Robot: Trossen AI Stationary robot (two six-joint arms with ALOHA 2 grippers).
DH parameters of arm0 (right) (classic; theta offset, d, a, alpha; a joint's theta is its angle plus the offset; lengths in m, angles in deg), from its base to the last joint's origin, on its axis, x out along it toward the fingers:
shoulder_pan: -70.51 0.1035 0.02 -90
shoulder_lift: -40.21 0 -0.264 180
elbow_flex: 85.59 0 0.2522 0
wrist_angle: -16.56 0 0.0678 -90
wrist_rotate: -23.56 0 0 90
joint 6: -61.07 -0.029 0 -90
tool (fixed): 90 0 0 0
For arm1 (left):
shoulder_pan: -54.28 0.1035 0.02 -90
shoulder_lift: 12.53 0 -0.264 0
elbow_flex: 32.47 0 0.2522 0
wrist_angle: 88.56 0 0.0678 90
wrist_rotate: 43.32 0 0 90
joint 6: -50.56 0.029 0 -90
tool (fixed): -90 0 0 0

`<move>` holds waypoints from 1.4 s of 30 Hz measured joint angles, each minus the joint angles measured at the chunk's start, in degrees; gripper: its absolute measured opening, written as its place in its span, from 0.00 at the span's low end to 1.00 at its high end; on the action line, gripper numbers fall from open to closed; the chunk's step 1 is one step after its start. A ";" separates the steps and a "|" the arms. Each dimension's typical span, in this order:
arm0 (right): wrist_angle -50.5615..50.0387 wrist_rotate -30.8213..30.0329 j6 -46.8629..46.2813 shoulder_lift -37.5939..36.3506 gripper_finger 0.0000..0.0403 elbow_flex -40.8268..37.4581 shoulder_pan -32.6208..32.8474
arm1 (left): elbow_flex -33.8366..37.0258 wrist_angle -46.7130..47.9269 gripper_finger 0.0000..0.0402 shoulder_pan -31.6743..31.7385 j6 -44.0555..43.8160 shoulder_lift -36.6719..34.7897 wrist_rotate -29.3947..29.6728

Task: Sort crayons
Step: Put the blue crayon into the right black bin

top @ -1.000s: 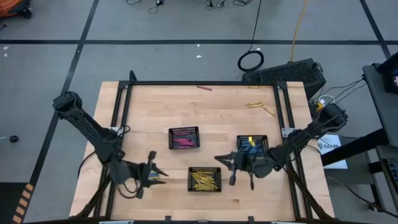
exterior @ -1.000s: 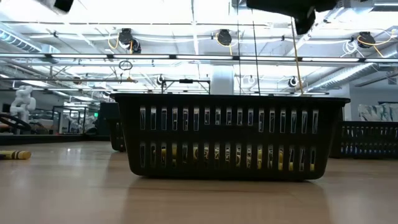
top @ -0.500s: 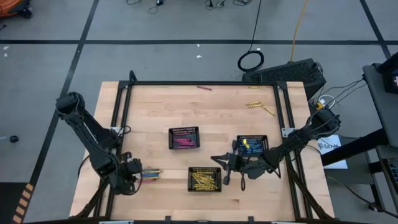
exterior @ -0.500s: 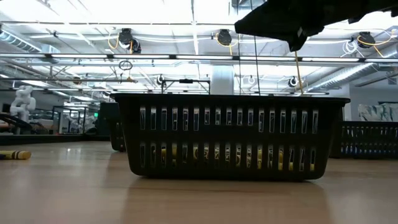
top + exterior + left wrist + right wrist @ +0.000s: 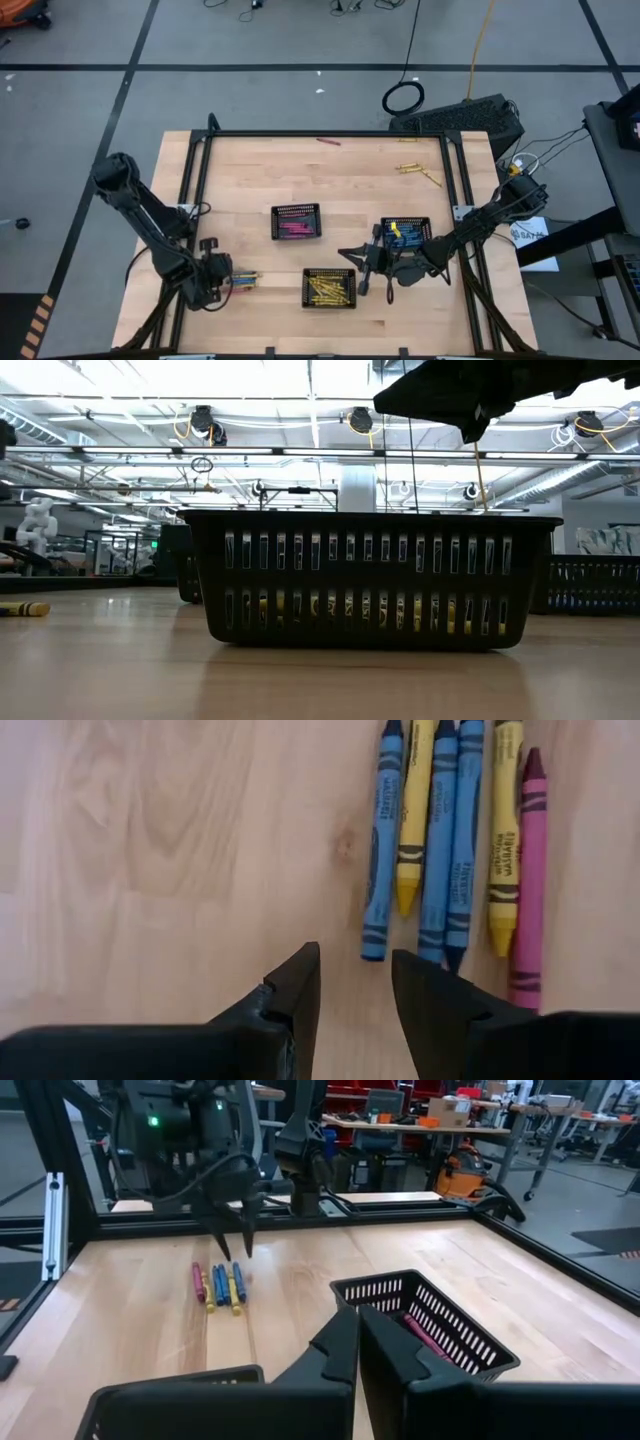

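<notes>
Several loose crayons (image 5: 440, 850), blue, yellow and pink, lie side by side on the wooden table (image 5: 250, 190) near its left front. In the high view this crayons' row (image 5: 245, 280) lies just right of my left gripper (image 5: 228, 279). That left gripper (image 5: 355, 985) is open and points down at bare wood just off the crayons' tips. My right gripper (image 5: 358, 1342) is shut and level. In the high view the right gripper (image 5: 345, 253) hovers between the three black mesh trays: pink-filled (image 5: 296, 222), yellow-filled (image 5: 329, 288) and blue-filled (image 5: 405, 232).
A red crayon (image 5: 328, 141) and a few yellow ones (image 5: 415, 171) lie loose near the table's far edge. The black frame rails (image 5: 195, 190) run along both sides. Seen low, the yellow tray (image 5: 370, 580) fills the middle, with the right arm (image 5: 470, 390) above it.
My left gripper has drawn back toward the table's left edge, sunk, and tipped from nearly level to pointing down beside the crayons; its gap looks unchanged. My right gripper has sunk a little and stays shut. The crayons and trays have not moved.
</notes>
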 joint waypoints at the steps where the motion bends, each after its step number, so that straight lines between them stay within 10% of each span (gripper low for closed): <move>1: 0.07 -0.01 0.00 0.00 0.00 0.00 0.00 | 0.64 -0.54 0.32 0.00 -0.20 0.15 0.02; 42: 0.09 0.02 -0.03 0.00 0.00 0.00 -0.04 | 4.04 -4.94 0.32 3.15 5.00 0.51 6.48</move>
